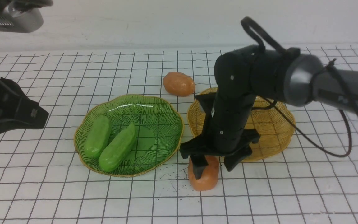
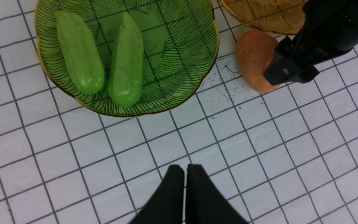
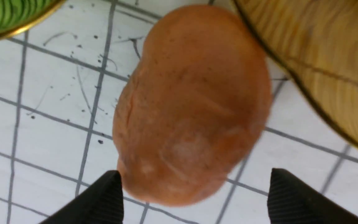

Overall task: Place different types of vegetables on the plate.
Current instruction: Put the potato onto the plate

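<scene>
Two light-green cucumber pieces [image 1: 97,137] [image 1: 118,147] lie side by side in the green leaf-pattern plate [image 1: 154,118], also seen in the left wrist view as cucumbers [image 2: 79,53] [image 2: 126,62] on the plate [image 2: 179,37]. One orange-brown potato [image 1: 207,182] [image 2: 252,59] [image 3: 191,102] rests on the table in front of the gap between both plates. My right gripper [image 1: 214,170] [image 3: 195,172] is open and still above it, one finger over it, the other apart. A second potato [image 1: 179,83] lies behind the plates. My left gripper [image 1: 39,116] [image 2: 185,167] hovers shut and empty at the left.
A yellow woven-look plate [image 1: 272,127] [image 2: 259,15] [image 3: 328,56] sits right of the green one, with nothing seen in it and the right arm partly covering it. Its rim lies close to the near potato. The table is a white sheet with a black grid.
</scene>
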Tool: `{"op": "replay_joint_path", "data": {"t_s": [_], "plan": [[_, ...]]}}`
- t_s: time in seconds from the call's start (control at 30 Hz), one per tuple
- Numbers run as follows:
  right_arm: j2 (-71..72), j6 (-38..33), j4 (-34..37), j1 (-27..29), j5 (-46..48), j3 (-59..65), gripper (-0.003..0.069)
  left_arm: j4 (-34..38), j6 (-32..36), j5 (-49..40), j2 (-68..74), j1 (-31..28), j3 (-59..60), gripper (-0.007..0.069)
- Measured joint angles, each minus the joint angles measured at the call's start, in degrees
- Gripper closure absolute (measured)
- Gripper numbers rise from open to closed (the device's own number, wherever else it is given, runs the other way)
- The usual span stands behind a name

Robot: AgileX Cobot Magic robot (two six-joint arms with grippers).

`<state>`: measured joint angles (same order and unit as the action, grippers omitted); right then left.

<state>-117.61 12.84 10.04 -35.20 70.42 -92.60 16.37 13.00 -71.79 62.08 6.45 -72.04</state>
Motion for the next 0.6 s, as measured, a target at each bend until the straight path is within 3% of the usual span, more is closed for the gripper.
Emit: {"op": "replay_joint_path", "data": {"t_s": [0.2, 0.6], "plan": [[-2.2, 2.1, 0.7, 0.0, -0.5, -0.2, 0.0055, 0.0, 1.1, 0.0, 0.0, 0.0, 0.0, 0.0632], [-2.2, 1.4, 3.4, 0.0, -0.5, -3.0, 0.0054, 0.0, 1.2, 0.0, 0.0, 0.0, 0.0, 0.0632]]}}
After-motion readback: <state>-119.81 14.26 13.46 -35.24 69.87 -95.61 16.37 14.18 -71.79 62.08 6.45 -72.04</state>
